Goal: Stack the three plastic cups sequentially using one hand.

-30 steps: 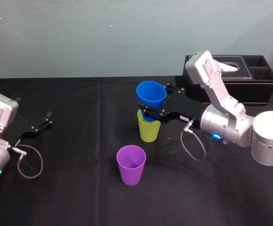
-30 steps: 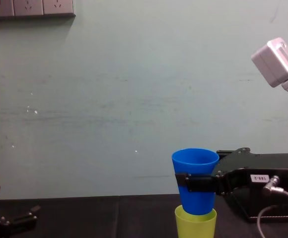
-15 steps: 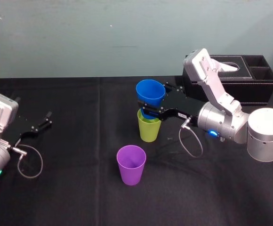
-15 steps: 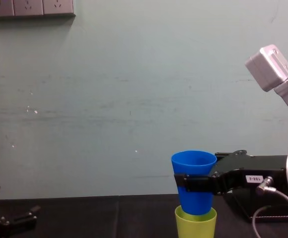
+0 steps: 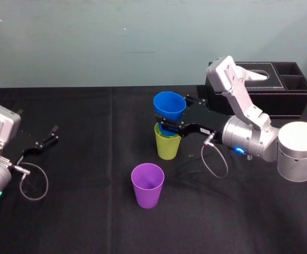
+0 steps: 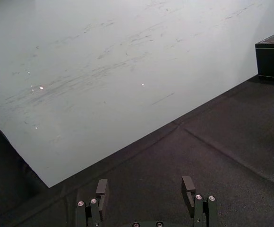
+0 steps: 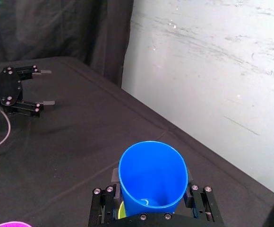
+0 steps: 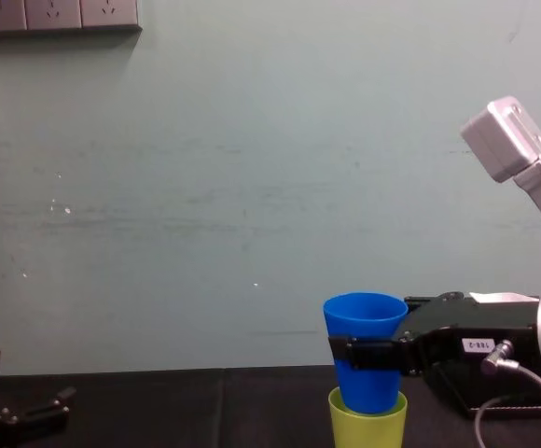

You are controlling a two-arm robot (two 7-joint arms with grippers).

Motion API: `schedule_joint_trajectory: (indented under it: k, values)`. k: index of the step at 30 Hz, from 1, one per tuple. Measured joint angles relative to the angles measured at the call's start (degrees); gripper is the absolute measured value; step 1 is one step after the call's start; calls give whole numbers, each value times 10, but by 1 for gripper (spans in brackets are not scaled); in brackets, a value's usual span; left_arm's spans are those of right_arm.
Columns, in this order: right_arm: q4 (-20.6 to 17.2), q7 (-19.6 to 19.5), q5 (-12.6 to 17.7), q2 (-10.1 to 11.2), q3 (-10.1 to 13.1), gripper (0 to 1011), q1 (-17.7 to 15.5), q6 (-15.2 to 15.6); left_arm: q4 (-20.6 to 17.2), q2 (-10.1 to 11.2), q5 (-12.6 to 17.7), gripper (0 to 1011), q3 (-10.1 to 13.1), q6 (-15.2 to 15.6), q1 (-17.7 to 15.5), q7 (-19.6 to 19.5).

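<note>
Blue cup (image 5: 169, 106) clenched in right claw (image 5: 169, 123), base inside yellow-green cup (image 5: 167, 145) — head view: purple cup (image 5: 147, 184) nearer, left claw (image 5: 52, 134) spread

We record a black-clothed table (image 5: 79, 211) bearing a yellow-green cup (image 5: 167, 147) near centre, a purple cup (image 5: 147, 185) at its 7 o'clock, a black tissue box (image 5: 270, 90) at 2 o'clock
</note>
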Motion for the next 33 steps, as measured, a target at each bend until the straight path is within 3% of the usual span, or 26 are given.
schedule_joint_trajectory:
  k: [23,28,29,32,33]
  values:
    - [18,10,4,0,-6,735,0,-11,0,0,0,1011,0,0,0,0]
    - [17,10,4,0,-6,837,0,-10,0,0,0,1011,0,0,0,0]
    - [17,10,4,0,-6,904,0,-10,0,0,0,1011,0,0,0,0]
    - [17,10,4,0,-6,931,-1,-10,0,0,0,1011,0,0,0,0]
    - [17,9,4,0,-5,1002,-1,-10,0,0,0,1012,0,0,0,0]
